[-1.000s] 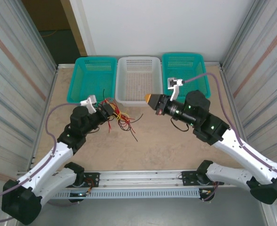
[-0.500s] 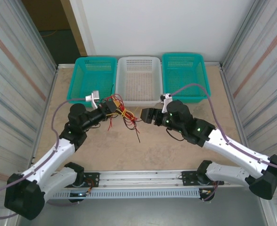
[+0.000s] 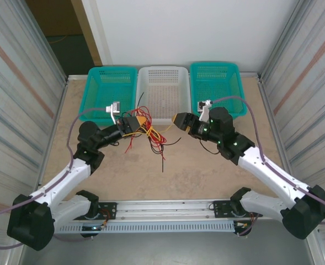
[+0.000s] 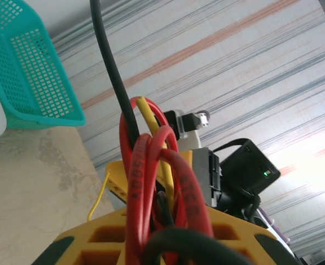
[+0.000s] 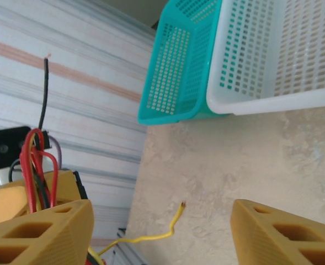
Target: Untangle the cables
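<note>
So the left gripper (image 3: 136,122) has its jaws clamped on the cables (image 3: 151,137), a messy knot of red, yellow and black strands, held just in front of the white basket (image 3: 162,91). From the left wrist you can see red loops, a yellow strand and a black one squeezed between the yellow fingers (image 4: 104,240), with the black one running straight up out of frame. Loose ends hang off the bundle toward the table (image 3: 206,171), and one black end reaches out toward the near edge. The right gripper (image 3: 179,120) sits just right of the bundle, pointed at it, with its jaws wide apart and gripping nothing. In its wrist view a curly yellow end shows in the gap between its fingers; can't tell if it touches either one. There's a left teal basket (image 3: 110,91) and a right teal basket (image 3: 214,83) either side of the white one.
</note>
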You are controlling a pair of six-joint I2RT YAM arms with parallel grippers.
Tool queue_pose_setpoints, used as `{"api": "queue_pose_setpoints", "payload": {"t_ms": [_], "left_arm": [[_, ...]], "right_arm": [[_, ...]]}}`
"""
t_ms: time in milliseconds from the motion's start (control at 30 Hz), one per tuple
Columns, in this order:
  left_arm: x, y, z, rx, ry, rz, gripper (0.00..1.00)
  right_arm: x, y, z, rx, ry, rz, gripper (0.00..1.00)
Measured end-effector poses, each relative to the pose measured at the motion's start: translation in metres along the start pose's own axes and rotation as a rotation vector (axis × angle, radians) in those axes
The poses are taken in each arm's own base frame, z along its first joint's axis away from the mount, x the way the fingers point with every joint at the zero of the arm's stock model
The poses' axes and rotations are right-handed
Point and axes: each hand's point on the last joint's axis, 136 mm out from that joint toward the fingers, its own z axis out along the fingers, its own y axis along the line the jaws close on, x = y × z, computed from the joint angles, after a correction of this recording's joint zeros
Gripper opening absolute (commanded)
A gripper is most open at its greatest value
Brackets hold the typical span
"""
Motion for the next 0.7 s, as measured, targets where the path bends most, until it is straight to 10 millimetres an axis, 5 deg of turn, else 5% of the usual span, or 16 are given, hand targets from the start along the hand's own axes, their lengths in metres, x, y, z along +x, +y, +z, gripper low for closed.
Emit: {"api": "queue_pose_setpoints", "payload": {"t_ms": [233,467,700], "left_arm": [[0.001,-0.014,0.003,0.043,0.016,0.018,0.0],[0.001,-0.016,0.004,0.05,0.024,0.013,0.0],[-0.004,-0.017,0.005,0.059,-0.001,-0.005,0.0]], "right_arm": [[0.012,-0.009,0.017,0.003,0.073,0.045,0.44],[0.014,-0.002,0.018,-0.031,0.094,0.049,0.0],[0.015,0.006,0.019,-0.084,0.076,0.04,0.0]]}}
